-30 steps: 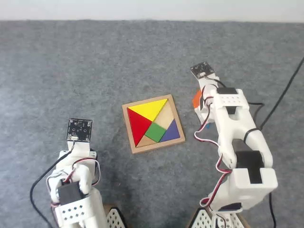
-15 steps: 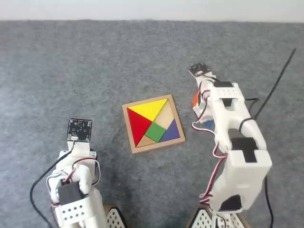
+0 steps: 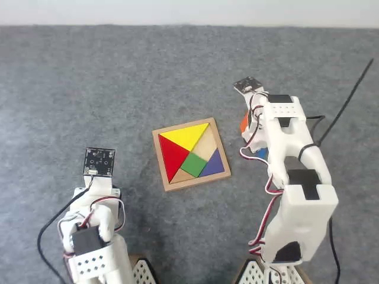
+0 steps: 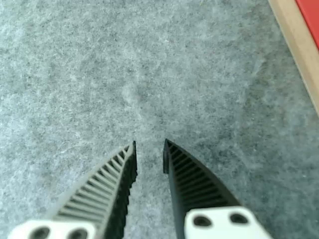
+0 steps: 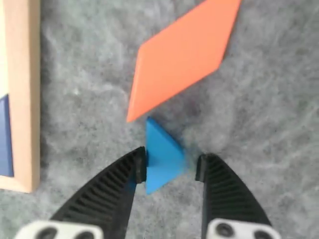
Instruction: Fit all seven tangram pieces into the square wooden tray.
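The right gripper (image 5: 171,163) is straddling a flat blue triangle (image 5: 160,149) beside the wooden tray (image 5: 20,99), jaws half open. The left gripper (image 4: 149,149) is hovering barely parted, empty, over fuzzy grey carpet (image 4: 149,59).

The tray (image 3: 159,158) is pale wood, its pieces a yellow triangle (image 3: 185,136), a red triangle (image 3: 172,156), a green square (image 3: 193,164) and a dark blue triangle (image 3: 214,164). The parallelogram (image 5: 183,55) is orange, the small triangle (image 5: 162,155) light blue, the table (image 3: 118,83) mottled grey.
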